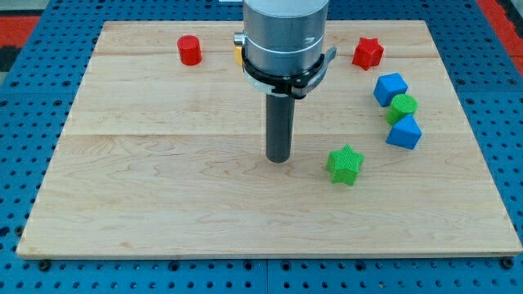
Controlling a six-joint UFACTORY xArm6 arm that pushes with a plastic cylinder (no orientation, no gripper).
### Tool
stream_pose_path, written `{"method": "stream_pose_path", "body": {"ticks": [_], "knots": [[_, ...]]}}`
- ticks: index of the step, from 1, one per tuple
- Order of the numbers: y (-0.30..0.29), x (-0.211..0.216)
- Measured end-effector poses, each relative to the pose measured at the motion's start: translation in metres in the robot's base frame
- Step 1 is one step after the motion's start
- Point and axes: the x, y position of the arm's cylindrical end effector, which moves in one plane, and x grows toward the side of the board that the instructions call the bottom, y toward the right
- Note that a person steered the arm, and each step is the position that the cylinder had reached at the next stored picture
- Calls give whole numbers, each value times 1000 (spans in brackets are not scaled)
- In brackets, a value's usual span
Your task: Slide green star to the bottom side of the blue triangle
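Note:
The green star (345, 164) lies on the wooden board right of centre. My tip (279, 158) rests on the board a short way to the star's left, apart from it. The blue triangle (404, 132) lies up and to the right of the star, near the board's right side. A green round block (403, 106) touches the triangle's top, and a blue cube (390, 88) sits just above that.
A red star (368, 53) lies at the view's top right. A red cylinder (189, 51) lies at the top left. A yellow block (238, 52) is mostly hidden behind the arm's grey body (285, 37). Blue pegboard (33, 122) surrounds the board.

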Motion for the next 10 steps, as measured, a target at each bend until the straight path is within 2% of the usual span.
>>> {"method": "stream_pose_path", "body": {"ticks": [1, 2, 4, 5, 8, 9, 10], "knots": [[59, 0], [3, 5], [76, 12], [40, 14], [29, -6], [29, 46], [55, 71]]}}
